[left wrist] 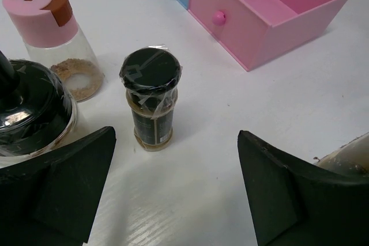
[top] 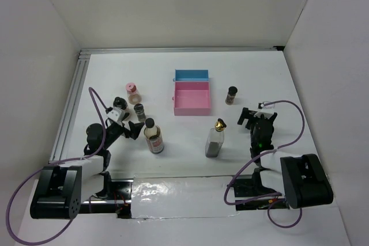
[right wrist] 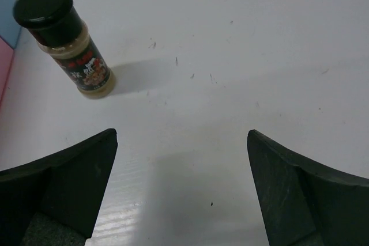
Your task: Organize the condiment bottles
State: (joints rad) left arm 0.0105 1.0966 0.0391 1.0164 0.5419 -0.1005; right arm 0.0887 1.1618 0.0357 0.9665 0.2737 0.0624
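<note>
My left gripper [top: 134,129] is open and empty, low over the table. In its wrist view [left wrist: 176,148] a short dark-capped spice jar [left wrist: 150,99] stands just ahead of the fingers. A pink-capped jar [left wrist: 55,38] and a black-lidded jar [left wrist: 29,108] are at the left. The black-capped red-labelled bottle [top: 153,136] stands by the right finger. The tall gold-capped bottle [top: 216,139] stands mid-table. My right gripper [top: 248,118] is open and empty. In its wrist view [right wrist: 181,142] another dark-capped spice jar [right wrist: 66,38] stands ahead to the left.
The pink and blue tray [top: 191,91] sits at the middle back, its pink part open on top [left wrist: 271,10]. A metal rail [top: 72,102] runs along the table's left edge. White walls close in the back and both sides.
</note>
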